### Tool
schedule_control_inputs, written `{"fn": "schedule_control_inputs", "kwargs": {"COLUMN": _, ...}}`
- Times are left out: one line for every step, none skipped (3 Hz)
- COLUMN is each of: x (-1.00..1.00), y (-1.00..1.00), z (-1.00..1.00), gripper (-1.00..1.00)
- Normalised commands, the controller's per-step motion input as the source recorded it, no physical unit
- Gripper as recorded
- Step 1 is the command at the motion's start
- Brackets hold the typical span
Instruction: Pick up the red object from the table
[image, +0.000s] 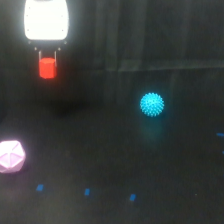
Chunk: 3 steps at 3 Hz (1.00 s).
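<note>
The red object, a small bright red-orange block, hangs in the air at the upper left of the exterior view, well above the dark table. My gripper reaches down from its white body and is shut on the block, with its thin fingers on either side of the block's top. A faint dark shadow lies on the table below the block.
A cyan spiky ball rests on the table right of centre. A pale pink polyhedron sits at the left edge. A few small blue marks dot the front of the table.
</note>
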Motion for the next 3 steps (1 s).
{"fn": "schedule_control_inputs", "kwargs": {"x": 0.02, "y": 0.02, "z": 0.12, "gripper": -1.0}}
{"fn": "schedule_control_inputs", "kwargs": {"x": 0.69, "y": 0.2, "z": -0.28, "gripper": -0.63}}
{"fn": "schedule_control_inputs", "kwargs": {"x": -0.09, "y": 0.01, "z": 0.12, "gripper": -0.96}}
